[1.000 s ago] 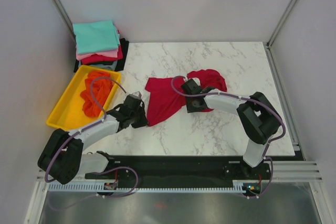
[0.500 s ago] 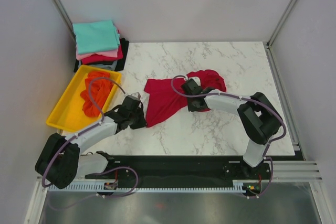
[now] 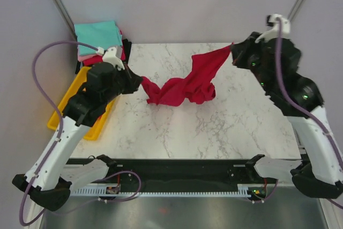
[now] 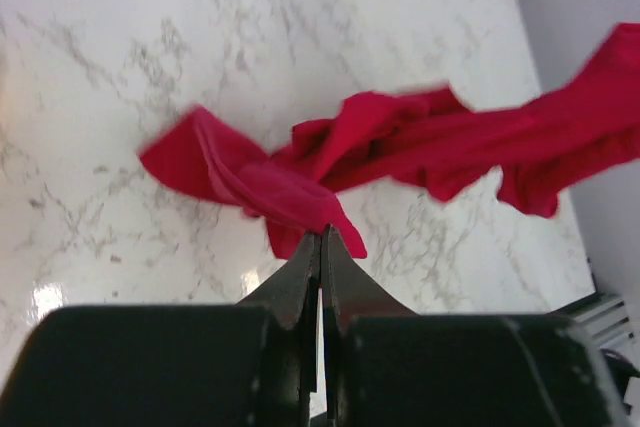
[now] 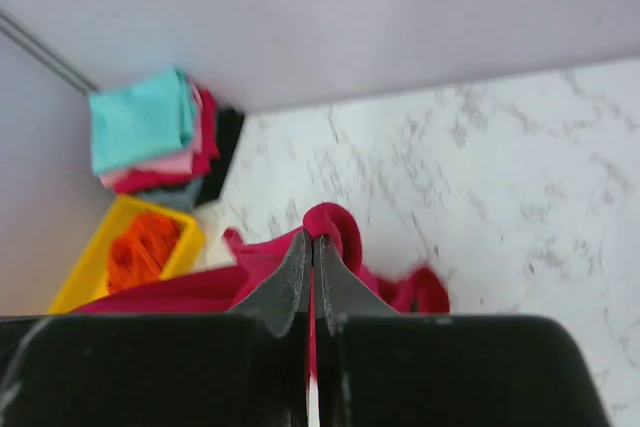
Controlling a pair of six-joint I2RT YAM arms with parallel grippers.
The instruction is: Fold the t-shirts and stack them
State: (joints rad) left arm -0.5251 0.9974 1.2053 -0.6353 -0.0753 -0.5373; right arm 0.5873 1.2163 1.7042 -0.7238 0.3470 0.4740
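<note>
The crimson red t-shirt (image 3: 182, 87) hangs stretched in the air between both grippers, sagging in the middle above the marble table. My left gripper (image 3: 140, 81) is shut on its left end; in the left wrist view (image 4: 322, 232) the cloth (image 4: 420, 142) runs away to the right. My right gripper (image 3: 232, 52) is shut on its right end, raised high at the far right; the right wrist view (image 5: 313, 237) shows cloth (image 5: 335, 222) pinched between the tips. The orange t-shirt (image 3: 80, 97) lies in the yellow tray. Folded shirts are stacked (image 3: 97, 38) at the far left, teal on top.
The yellow tray (image 3: 94, 132) sits at the left table edge, partly hidden under my left arm. The stack rests on a folded black shirt (image 3: 126, 52). Grey walls enclose the table on the far side and both sides.
Both arms have lifted from the table and swung apart, raising the crimson shirt off the surface and pulling it out between them. Before, it lay crumpled on the table.
</note>
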